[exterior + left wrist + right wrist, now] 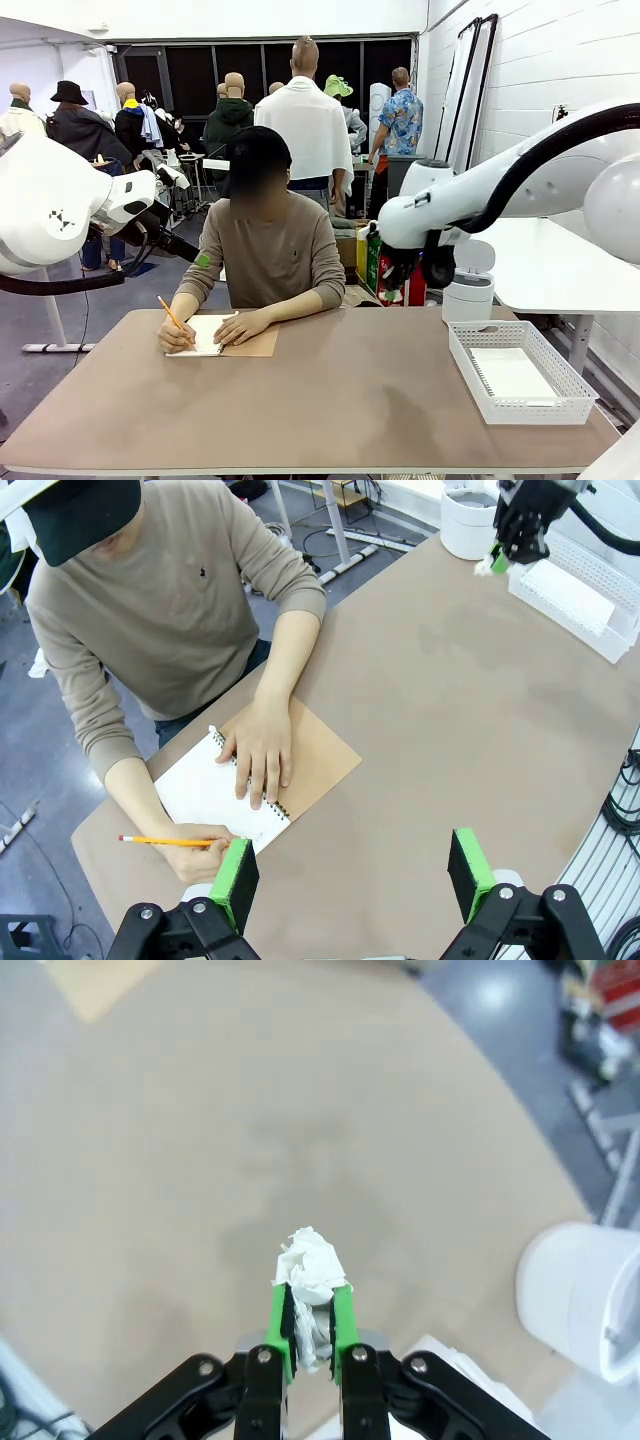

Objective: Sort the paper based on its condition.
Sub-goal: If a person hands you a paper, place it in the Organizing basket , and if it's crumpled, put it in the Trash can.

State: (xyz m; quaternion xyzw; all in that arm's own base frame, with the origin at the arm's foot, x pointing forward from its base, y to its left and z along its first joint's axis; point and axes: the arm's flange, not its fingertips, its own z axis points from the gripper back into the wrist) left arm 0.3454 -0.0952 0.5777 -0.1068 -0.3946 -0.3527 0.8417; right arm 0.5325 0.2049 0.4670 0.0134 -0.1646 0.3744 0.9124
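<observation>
A crumpled ball of white paper (310, 1262) sits pinched between the green pads of my right gripper (310, 1305), high above the brown table (200, 1160). From the left wrist view, that right gripper (497, 558) hangs near the table's far corner with a white scrap at its tips. Flat white paper (513, 375) lies in the white lattice basket (560, 410) at the table's right end. My left gripper (353, 872) hovers open over the table, holding nothing, above the person's side.
A person at the far side writes with a pencil (165, 840) in an open spiral notebook (205, 790), one hand (262, 750) flat on it. A white round bin (468, 288) stands behind the basket, off the table's far right corner.
</observation>
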